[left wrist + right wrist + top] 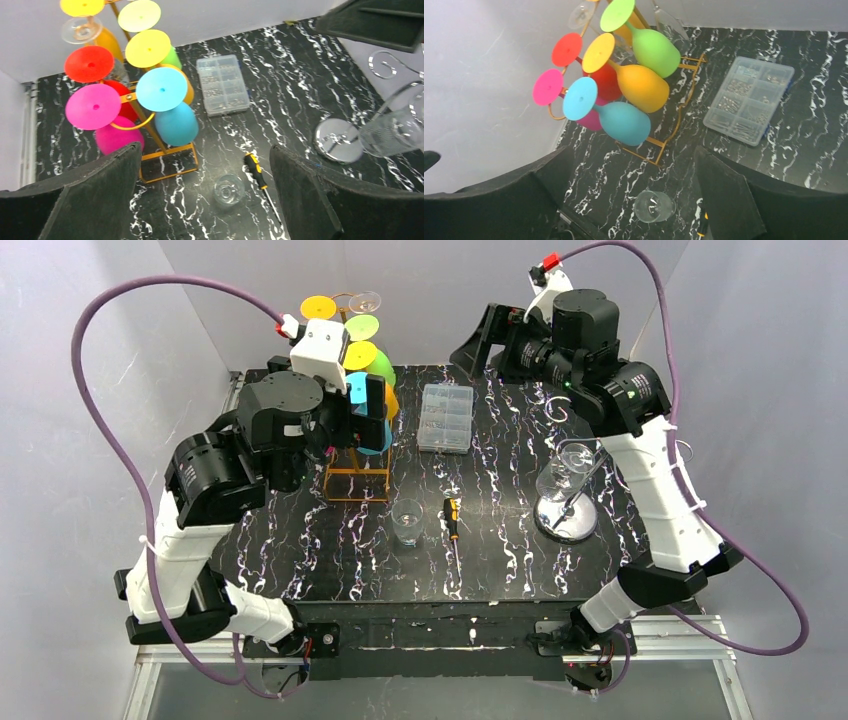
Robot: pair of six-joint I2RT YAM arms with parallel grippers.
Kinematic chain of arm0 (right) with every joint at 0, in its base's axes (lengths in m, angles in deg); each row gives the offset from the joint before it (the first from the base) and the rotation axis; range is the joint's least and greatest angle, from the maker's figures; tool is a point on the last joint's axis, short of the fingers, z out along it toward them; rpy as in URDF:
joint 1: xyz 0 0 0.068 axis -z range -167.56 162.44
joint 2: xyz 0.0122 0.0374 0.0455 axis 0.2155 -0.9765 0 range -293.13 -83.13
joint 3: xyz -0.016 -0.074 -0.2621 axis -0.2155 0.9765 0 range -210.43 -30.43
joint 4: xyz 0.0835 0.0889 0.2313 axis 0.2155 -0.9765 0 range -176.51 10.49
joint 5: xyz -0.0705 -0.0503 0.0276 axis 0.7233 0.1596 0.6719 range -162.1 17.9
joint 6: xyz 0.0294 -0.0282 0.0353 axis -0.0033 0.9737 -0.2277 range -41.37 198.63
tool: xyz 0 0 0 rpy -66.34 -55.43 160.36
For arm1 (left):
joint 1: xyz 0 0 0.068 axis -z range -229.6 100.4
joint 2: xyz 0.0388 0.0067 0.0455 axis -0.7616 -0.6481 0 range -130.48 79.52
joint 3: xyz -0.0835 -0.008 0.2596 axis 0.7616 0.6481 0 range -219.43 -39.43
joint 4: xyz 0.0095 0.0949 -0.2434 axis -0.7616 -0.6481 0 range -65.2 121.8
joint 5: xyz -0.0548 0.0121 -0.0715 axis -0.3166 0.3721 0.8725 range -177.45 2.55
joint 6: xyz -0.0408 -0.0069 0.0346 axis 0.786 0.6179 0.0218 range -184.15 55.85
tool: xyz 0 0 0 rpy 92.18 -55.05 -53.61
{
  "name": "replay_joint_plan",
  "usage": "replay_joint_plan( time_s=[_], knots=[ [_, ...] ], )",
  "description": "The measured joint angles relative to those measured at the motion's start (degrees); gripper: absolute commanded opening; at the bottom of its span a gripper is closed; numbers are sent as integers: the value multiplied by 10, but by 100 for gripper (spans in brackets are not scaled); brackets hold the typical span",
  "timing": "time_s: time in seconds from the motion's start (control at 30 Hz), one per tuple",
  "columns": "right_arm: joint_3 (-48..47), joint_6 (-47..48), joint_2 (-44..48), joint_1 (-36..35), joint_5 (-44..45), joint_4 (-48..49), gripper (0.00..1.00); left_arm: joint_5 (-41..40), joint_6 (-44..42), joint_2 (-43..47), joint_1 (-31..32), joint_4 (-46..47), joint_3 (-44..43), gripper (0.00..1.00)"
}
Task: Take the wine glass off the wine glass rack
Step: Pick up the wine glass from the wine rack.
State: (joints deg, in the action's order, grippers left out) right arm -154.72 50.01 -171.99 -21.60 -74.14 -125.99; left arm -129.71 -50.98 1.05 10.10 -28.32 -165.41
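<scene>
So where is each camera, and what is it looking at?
Top external: above and behind, looking down on the table; left arm and right arm show.
Left wrist: on the left arm, looking down at the rack, tumbler and screwdriver; its open jaws show.
Right wrist: on the right arm, looking across at the rack; its open jaws show.
Shared: both wrist views show the blue glass and parts box.

Both arms paired black cylindrical motor housings with white plastic link shells, the left arm (175, 560) and the right arm (660, 490) alike. A thick purple cable (76, 340) ran along the left one, a second purple cable (770, 580) along the right. Small red connector caps (289, 328) sat at the wrists. The left hand (205, 146) and right hand (632, 149) had broad, matte black, grainy fingers (95, 200).
</scene>
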Motion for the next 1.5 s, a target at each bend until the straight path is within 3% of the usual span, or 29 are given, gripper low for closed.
replay_joint_plan(
  time_s=[0.4, 0.57, 0.83, 1.07, 1.33, 1.5],
  knots=[
    [21, 17, 74, 0, 148, -75, 100, 242, 49, -34, -9, 71, 73, 99],
    [8, 20, 112, 0, 198, -121, 100, 296, 48, -75, 11, 110, 82, 99],
    [-47, 9, 139, 0, 221, -251, 100, 293, 50, -73, 22, 146, 123, 99],
    [43, -8, 204, 0, 220, -332, 100, 272, 55, -59, 22, 151, 143, 99],
    [142, -16, 228, 0, 251, -352, 100, 253, 53, -41, 22, 151, 149, 99],
    [164, -17, 224, 0, 265, -351, 90, 248, 50, -36, 22, 151, 149, 99]
  ],
)
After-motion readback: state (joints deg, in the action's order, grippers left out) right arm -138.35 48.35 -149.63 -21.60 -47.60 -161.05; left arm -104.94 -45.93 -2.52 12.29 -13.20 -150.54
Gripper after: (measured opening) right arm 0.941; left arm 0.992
